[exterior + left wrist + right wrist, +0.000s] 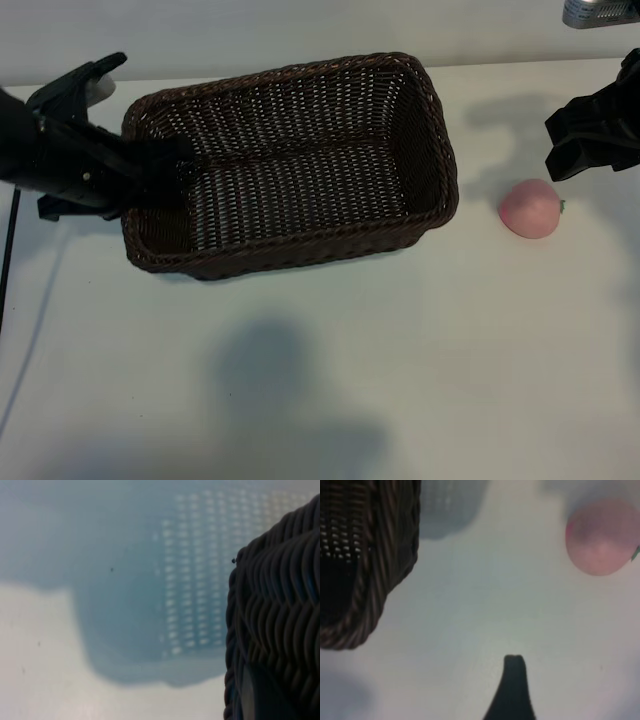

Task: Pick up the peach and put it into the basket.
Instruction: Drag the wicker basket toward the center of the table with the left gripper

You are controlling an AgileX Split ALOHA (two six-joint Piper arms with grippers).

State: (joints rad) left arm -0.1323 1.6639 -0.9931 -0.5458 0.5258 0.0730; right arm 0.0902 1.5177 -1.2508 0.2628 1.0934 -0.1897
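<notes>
Lying on desk just right of basket, peach looks light, smooth, prone to roll; best pinched across middle; right pincer agape beside it, left pincer narrowed on basket's left rim.

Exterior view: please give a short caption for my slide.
Peach lies on the table beside the empty wicker basket, not yet picked up.

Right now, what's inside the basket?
The basket shows only its woven floor, with no fruit in it. The left gripper sits at its left end and covers that corner. The peach lies outside on the table.
</notes>
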